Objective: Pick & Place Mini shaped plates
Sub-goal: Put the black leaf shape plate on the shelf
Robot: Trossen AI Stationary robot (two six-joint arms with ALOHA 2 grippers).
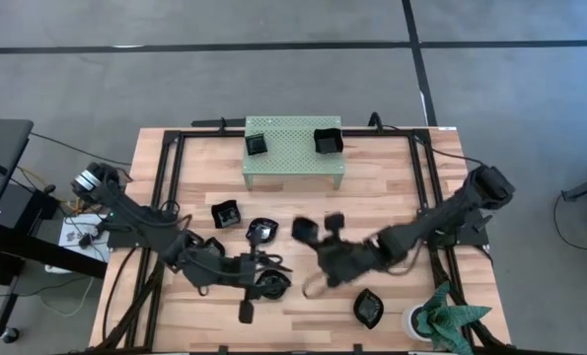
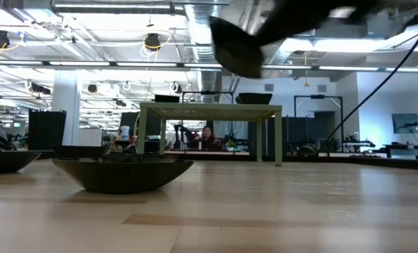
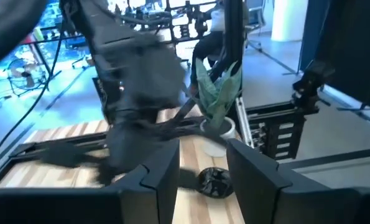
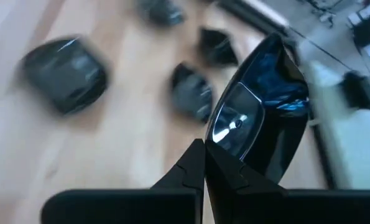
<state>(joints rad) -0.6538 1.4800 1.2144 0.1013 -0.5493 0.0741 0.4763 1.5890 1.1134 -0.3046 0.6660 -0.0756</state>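
A small glossy black dish with a square outline (image 4: pixel 259 106) is pinched by its rim between the closed fingers of the right gripper (image 4: pixel 204 163); in the high view this held dish (image 1: pixel 305 230) hangs above the middle of the table, and the right gripper (image 1: pixel 325 242) sits just beside it. Its glazed surface reflects ceiling lights. Other glossy black dishes lie on the pale wood-plank table top (image 1: pixel 392 187): a squarish dish (image 1: pixel 225 212) left of centre, a wavy-edged dish (image 1: pixel 261 230) beside it, a round dish (image 1: pixel 270 286) under the left gripper (image 1: pixel 273 266), and a dark leaf-like dish (image 1: pixel 368 308) near the front edge at right. The left gripper's fingers (image 3: pixel 160 180) stand partly open with nothing between them. A pale green perforated metal stand (image 1: pixel 293 148) at the table's far side carries two more black dishes, one at its left end (image 1: pixel 256 144) and one at its right end (image 1: pixel 328 140). A white pot holding a green spiky plant (image 1: pixel 441 318) stands at the front right corner. In the low view, a shallow black bowl-shaped dish (image 2: pixel 122 172) rests on the wood with the stand (image 2: pixel 209 112) behind it.
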